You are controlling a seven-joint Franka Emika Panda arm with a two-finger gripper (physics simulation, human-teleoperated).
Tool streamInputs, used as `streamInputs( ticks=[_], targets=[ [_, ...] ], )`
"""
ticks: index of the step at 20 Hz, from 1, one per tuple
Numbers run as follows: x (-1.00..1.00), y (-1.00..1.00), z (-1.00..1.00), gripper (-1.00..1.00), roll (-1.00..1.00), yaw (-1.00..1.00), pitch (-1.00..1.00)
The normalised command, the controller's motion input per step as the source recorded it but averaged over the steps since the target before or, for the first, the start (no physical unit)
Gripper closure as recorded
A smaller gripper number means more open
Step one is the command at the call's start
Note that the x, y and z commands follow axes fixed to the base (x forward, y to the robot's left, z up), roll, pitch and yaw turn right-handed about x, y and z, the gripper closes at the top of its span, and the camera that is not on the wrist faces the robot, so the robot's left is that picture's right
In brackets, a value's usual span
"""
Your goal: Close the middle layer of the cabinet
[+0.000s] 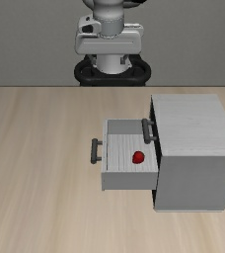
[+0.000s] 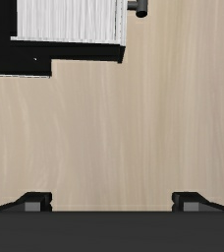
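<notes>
Closure had not begun when you looked: the middle drawer point(image 1: 130, 158) of the cabinet point(image 1: 193, 124) stood pulled well out of the body, toward the exterior view's left, so the whole push was left to do. The cabinet sat on the table point(image 1: 40, 158) toward its edge at the exterior view's right, and the drawer's front panel, with its dark handle point(image 1: 97, 149), faced the open middle of the table. A second handle point(image 1: 149, 128) lay against the cabinet face just above the open drawer; you could judge the layer it belongs to as shut. Whatever lies beneath the open drawer was hidden by it.

Inside the drawer you could see one small red object point(image 1: 139, 157), resting on the floor of the tray near the cabinet end, apart from the walls. It sat low enough that, by my judgement, it would not catch on the way in.

The gripper point(image 2: 112, 202) hung over bare table near the far edge, on the robot's side, well apart from the drawer and touching nothing. Its fingers point(image 2: 33, 200) were spread wide with only tabletop between them. From the wrist view, the drawer and its handle lay ahead of the hand. You would have needed to bring the hand round to the front panel and press it toward the cabinet.
</notes>
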Motion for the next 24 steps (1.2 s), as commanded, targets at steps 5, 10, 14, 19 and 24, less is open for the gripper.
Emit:
streamInputs(
  ticks=[5,10,14,19,24],
  targets=[
    [0.0,-1.0,0.0,-1.0,0.0,0.0,0.0],
    [0.0,-1.0,0.0,-1.0,0.0,0.0,0.0],
    [0.25,-0.75,0.0,-1.0,0.0,0.0,0.0],
    [1.0,0.0,0.0,-1.0,0.0,0.0,0.0],
    [1.0,0.0,0.0,-1.0,0.0,0.0,0.0]
  ],
)
